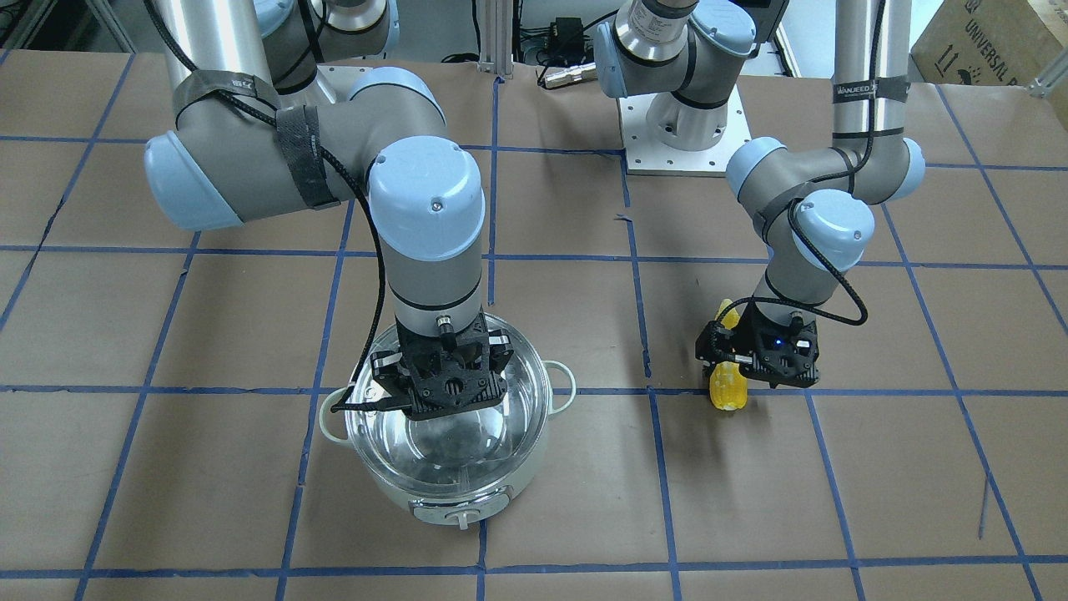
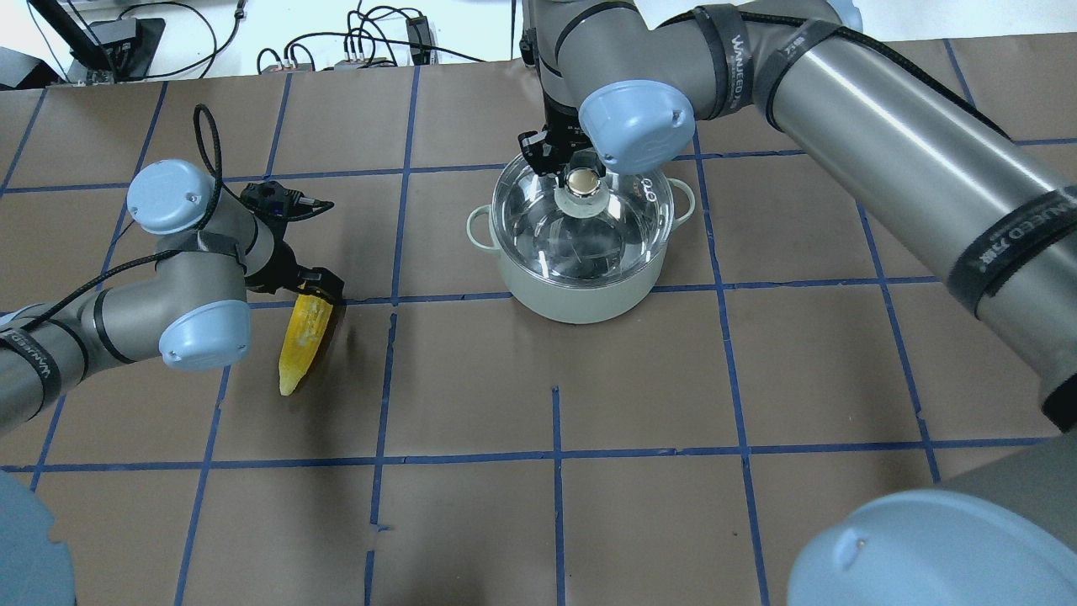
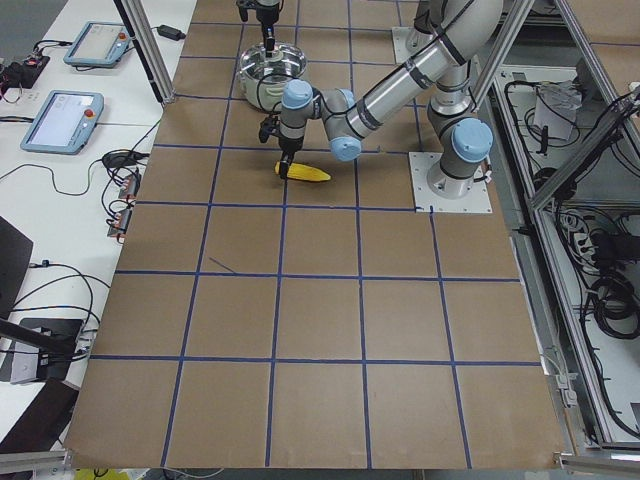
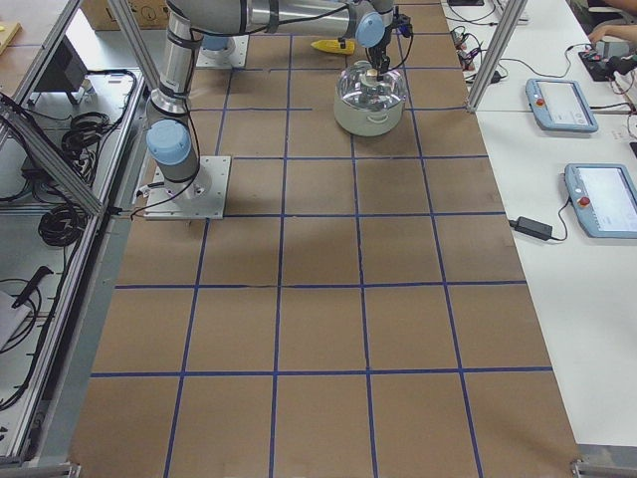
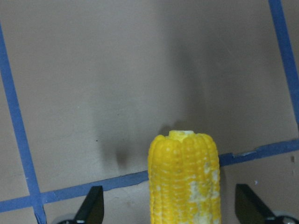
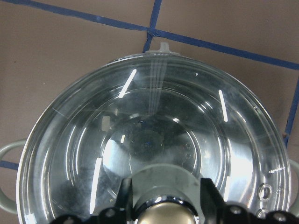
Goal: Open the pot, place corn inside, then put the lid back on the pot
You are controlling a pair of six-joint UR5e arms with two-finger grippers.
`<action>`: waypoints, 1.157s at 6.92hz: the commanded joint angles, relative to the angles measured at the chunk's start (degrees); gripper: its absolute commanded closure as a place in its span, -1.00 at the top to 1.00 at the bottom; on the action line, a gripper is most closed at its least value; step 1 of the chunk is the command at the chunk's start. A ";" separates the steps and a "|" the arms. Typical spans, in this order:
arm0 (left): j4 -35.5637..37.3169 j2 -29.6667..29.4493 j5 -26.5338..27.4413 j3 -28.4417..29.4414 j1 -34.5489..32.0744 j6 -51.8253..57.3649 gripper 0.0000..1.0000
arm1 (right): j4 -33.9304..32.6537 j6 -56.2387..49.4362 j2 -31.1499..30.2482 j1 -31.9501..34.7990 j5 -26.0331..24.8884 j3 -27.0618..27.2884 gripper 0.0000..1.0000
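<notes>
The pale-green pot (image 2: 580,299) stands on the table with the clear glass lid (image 2: 580,240) seated on it. My right gripper (image 6: 163,198) hangs over the pot, its fingers (image 6: 125,193) closing around the lid's knob (image 2: 583,181). The pot also shows in the front view (image 1: 455,492). The yellow corn (image 2: 305,337) lies on the table to the pot's left, tapered tip toward the robot. My left gripper (image 5: 170,212) is open and straddles the corn's (image 5: 184,177) blunt end, its fingers (image 5: 91,207) well apart from it.
The table is brown paper with a blue tape grid (image 2: 555,459). The left arm's base plate (image 1: 684,138) sits at the robot's side. Cables and boxes (image 2: 370,46) lie along the far edge. Tablets (image 4: 597,199) lie on a side bench.
</notes>
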 commanded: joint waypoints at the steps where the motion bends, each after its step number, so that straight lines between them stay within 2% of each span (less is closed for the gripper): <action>1: -0.40 -0.12 0.13 -0.07 -0.06 -3.50 0.96 | 0.21 -0.05 0.11 0.00 -0.09 -0.21 -0.40; 2: -0.40 -0.03 0.14 -0.07 -0.15 -4.48 0.96 | 0.39 -0.48 0.28 0.00 -0.09 -0.65 -0.44; 3: -0.40 -0.12 0.14 -0.07 -0.06 -4.58 0.96 | 0.39 -0.40 0.29 0.00 0.09 -0.56 -0.25; 4: -0.40 -0.03 0.14 -0.07 -0.15 -5.62 0.96 | 0.30 -0.14 0.29 0.00 0.18 -0.22 0.50; 5: -0.40 -0.03 0.14 -0.16 -0.06 -5.81 0.96 | 0.39 0.04 0.02 0.00 0.26 -0.13 0.78; 6: -0.40 -0.03 0.14 -0.33 -0.06 -5.90 0.96 | 0.39 -0.13 -0.15 0.00 0.18 0.31 0.81; 7: -0.40 0.06 0.05 -0.42 -0.06 -5.99 0.83 | 0.48 -0.22 -0.24 0.00 0.09 0.32 0.80; 8: -0.40 0.15 0.05 -0.42 -0.06 -5.99 0.61 | 0.48 -0.22 -0.42 0.09 0.09 0.40 0.80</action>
